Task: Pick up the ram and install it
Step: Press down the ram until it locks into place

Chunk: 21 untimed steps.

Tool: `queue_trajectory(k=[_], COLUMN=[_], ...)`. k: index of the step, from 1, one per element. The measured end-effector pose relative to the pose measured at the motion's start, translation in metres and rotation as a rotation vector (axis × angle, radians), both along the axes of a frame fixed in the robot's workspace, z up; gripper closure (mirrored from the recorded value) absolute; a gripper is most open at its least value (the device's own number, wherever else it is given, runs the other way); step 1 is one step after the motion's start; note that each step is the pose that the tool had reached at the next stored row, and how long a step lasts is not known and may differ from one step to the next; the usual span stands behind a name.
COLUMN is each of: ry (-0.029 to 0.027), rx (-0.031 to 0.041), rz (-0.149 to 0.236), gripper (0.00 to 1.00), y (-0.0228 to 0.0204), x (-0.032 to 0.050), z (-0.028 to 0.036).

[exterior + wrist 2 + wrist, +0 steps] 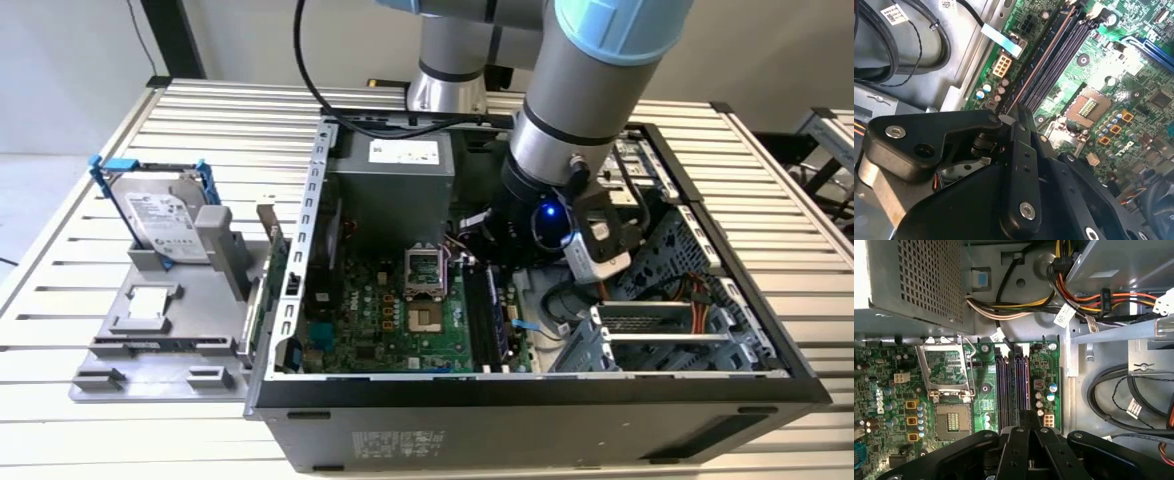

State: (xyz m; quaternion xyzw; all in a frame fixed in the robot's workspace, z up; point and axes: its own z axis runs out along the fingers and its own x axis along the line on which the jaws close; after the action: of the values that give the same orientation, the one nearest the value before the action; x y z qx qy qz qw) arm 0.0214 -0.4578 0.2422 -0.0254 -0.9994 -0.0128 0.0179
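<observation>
Ram [1041, 62] stands on edge along 1 of the motherboard's [1114, 70] long slots, a thin strip running away from the pincer [1013, 120], which pinches its near end between fingers pressed close together. The arm [574, 110] reaches steeply down into the open case [534, 400], its wrist low over the board's side toward the exterior view's right. The exterior view also shows the hard drive [160, 215] upright in a holder on the bench [80, 120], well apart from the case. The first wrist view shows the ram [1022, 385] beside the socket [949, 390], with cables [1019, 307] beyond the slots and the pincer [1029, 417] at the slots' end.
</observation>
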Motion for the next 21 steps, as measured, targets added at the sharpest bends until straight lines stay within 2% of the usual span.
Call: queue_trajectory(k=[2, 9, 15, 21], ry=[0.0, -0.0017, -0.0019, -0.0056], rx=[-0.0003, -0.0001, -0.0002, -0.0003], rz=[0.006, 0.076, 0.146, 0.218], gripper=[1.0, 1.0, 1.0, 1.0], y=[0.0, 0.0, 0.0, 0.0], x=[0.0008, 0.0009, 0.0009, 0.001], z=[0.0007, 0.0027, 0.0068, 0.0124])
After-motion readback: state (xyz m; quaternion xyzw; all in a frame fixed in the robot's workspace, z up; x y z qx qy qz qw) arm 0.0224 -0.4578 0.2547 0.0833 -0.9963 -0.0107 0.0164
